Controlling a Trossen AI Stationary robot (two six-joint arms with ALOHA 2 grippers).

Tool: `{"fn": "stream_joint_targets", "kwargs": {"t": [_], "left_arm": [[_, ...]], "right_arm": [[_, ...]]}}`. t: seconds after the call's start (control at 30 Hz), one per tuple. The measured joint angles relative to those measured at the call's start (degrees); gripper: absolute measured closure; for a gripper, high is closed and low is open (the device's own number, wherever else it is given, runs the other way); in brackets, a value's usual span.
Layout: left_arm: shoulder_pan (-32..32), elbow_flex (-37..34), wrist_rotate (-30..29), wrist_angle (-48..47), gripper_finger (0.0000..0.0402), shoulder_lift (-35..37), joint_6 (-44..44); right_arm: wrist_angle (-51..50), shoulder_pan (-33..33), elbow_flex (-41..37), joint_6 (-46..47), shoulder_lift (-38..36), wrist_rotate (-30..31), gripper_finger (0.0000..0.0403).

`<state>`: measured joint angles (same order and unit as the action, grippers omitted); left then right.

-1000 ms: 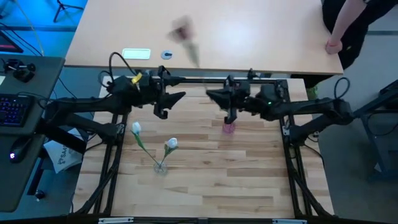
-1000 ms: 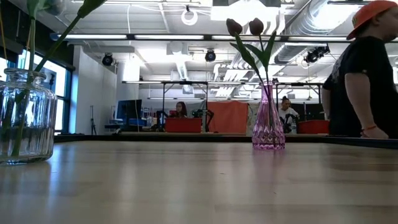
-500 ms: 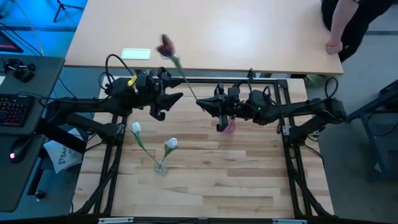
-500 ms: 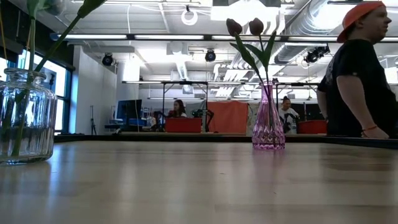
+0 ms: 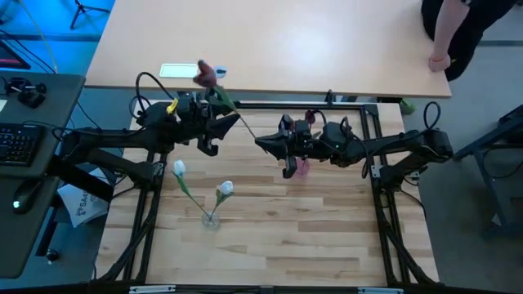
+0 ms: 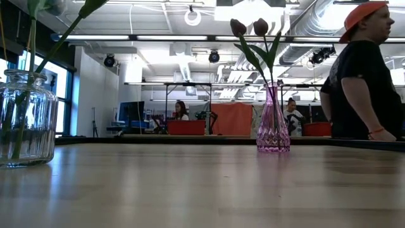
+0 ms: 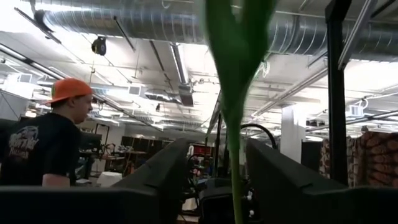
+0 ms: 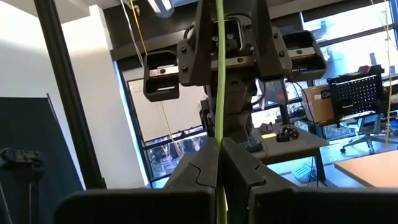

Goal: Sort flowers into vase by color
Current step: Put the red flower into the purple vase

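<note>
Dark red tulip (image 5: pixel 208 73) on thin green stem, clamped in right gripper (image 5: pixel 263 143); left gripper (image 5: pixel 230 127) closing.

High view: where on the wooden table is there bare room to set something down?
The table is bare along the near strip in front of the clear jar, and from the jar across to the right edge. It is crowded at the far edge, where the open left end effector faces the right end effector, shut on a dark red tulip, beside the pink vase.
</note>
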<state>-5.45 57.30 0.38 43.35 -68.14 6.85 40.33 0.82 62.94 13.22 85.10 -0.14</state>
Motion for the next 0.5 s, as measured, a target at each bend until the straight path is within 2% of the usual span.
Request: {"fn": "stream_joint_targets", "kwargs": {"t": [0.37,0.5], "left_arm": [[-0.02,0.0,0.81,-0.6,0.0353,1.31,-1.46],[-0.87,0.0,3.79,-2.96,0.0394,2.4,-1.21]], "right_arm": [[-0.24,0.0,0.0,-0.59,0.0,0.0,0.0403],[0.48,0.0,0.0,-0.17,-0.02,-0.09,0.0403]]}}
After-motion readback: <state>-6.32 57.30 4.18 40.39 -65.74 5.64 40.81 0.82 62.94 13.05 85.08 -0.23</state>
